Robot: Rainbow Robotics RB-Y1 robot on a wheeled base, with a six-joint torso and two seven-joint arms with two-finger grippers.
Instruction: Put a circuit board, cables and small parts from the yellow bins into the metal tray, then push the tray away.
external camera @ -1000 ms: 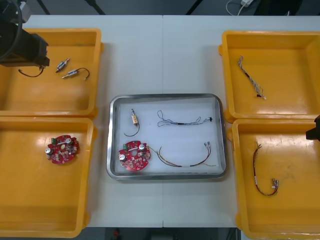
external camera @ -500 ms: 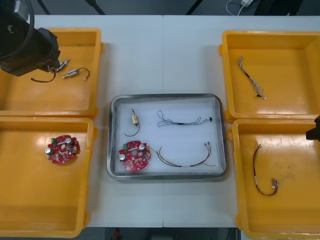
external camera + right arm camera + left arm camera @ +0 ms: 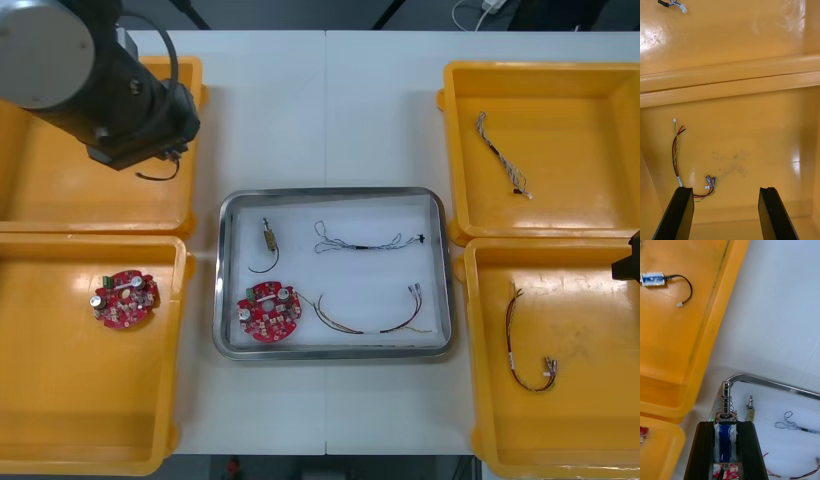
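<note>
So the left tool (image 3: pixel 726 424) is clamped on a small metal part (image 3: pixel 726 395), the one with a spring. It's held up over the right edge of the far left yellow bin (image 3: pixel 60 195), close to the far left corner of the metal tray (image 3: pixel 330 352). The tray already has a red circuit board (image 3: pixel 268 311), a second small metal part (image 3: pixel 268 237), a thin twisted cable (image 3: pixel 365 243) and a red and yellow cable (image 3: pixel 370 318) in it. The right tool (image 3: pixel 726 189) hangs over the near right yellow bin (image 3: pixel 590 440), fingers apart.
</note>
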